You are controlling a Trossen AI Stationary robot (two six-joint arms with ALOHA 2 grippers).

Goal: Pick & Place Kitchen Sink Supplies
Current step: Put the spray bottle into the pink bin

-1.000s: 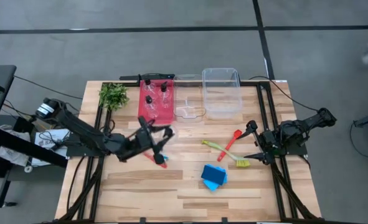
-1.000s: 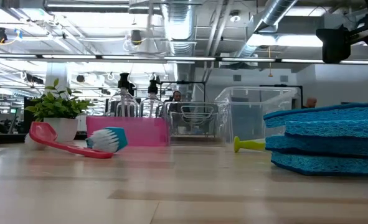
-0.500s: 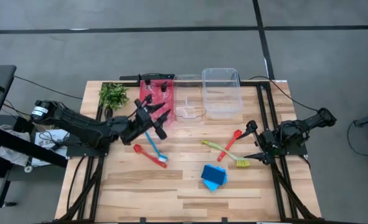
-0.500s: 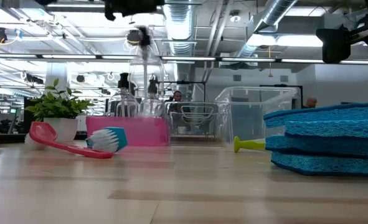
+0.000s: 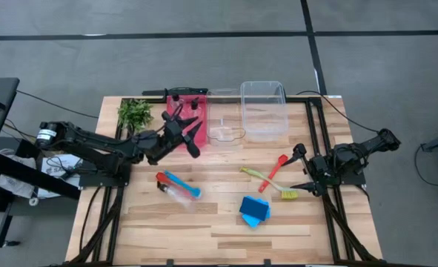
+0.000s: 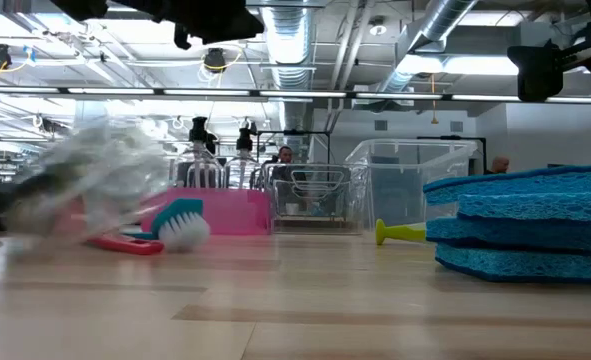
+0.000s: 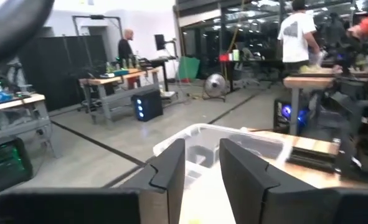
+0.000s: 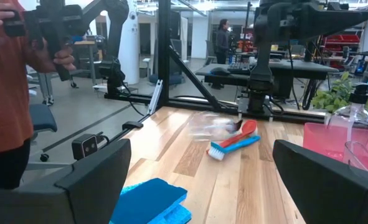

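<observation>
Dark fingers of your left gripper (image 5: 191, 135) stand a little apart over the red bin's (image 5: 176, 136) front edge, and the left wrist view shows a narrow gap between them with nothing in it. Your right gripper (image 5: 302, 170) waits at the desk's (image 5: 226, 222) right side with its fingers spread wide and nothing between them; the right wrist view shows the same wide gap.

A clear bottle (image 5: 176, 194) is tumbling on the desk in front of the left gripper, well clear of it, touching or just beside a red brush and a blue one (image 5: 180, 183). In the low view that bottle (image 6: 85, 185) is a blur in front of the brushes (image 6: 170, 225).

You can make out two black-capped bottles (image 5: 181, 101) standing in the red bin, with the left arm covering part of it, so more may be hidden. Counting the fallen one, that is three bottles seen.

Between the two grippers lie a yellow-green brush (image 5: 269, 182) and a red utensil (image 5: 273, 170), crossing each other just beside the right gripper. Blue sponges (image 5: 253, 211) sit stacked nearer the front edge; the low view shows three layers.

Two clear bins (image 5: 263, 110) stand right of the red one, and a plant (image 5: 134, 113) stands left of it.
</observation>
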